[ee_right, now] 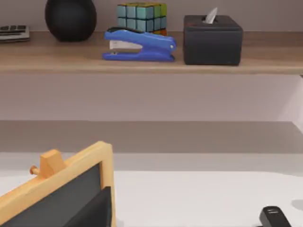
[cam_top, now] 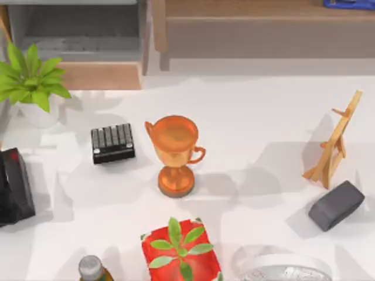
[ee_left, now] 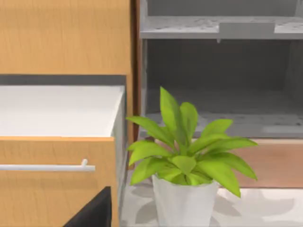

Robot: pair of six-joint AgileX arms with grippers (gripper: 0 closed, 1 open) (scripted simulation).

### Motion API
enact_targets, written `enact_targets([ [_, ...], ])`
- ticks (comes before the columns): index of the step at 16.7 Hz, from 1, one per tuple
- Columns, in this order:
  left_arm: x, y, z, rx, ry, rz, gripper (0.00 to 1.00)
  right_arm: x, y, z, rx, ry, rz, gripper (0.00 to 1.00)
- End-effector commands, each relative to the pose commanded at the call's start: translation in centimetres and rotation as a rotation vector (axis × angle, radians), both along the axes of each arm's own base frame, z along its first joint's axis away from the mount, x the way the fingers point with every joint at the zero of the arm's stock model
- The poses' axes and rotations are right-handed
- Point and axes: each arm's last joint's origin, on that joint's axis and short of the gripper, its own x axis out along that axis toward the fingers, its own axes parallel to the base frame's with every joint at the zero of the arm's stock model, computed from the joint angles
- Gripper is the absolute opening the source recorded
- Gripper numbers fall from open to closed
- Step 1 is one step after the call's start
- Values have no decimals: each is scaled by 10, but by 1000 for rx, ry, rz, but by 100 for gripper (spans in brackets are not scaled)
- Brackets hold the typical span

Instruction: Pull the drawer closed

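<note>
While the white tabletop (cam_top: 263, 117) spreads across the top view, an open grey cabinet stands at its far left corner, grey floor exposed and tan base board facing the table. To its right runs a long wooden shelf unit (cam_top: 263, 29). A potted plant (cam_top: 29, 82) stands just in front of the cabinet's left end, to the right of the pulled-out drawer. Nearer the middle is an orange trophy (cam_top: 174, 153), with a small black keypad-like block (cam_top: 113, 142), possibly a calculator, to its left. Neither pincer's state can be told from these views.
</note>
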Motion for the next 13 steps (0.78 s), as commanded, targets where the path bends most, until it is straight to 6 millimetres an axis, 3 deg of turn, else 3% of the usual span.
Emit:
enact_targets([
  [3, 0, -1, 4, 0, -4, -2, 100, 0, 0, 0, 0, 0, 0, 100],
  [5, 1, -5, 17, 1, -11, -8, 100, 0, 0, 0, 0, 0, 0, 100],
  [9, 12, -19, 59, 1, -13, -13, 100, 0, 0, 0, 0, 0, 0, 100],
  [13, 37, -45, 103, 3, -4, -7, 100, 0, 0, 0, 0, 0, 0, 100],
])
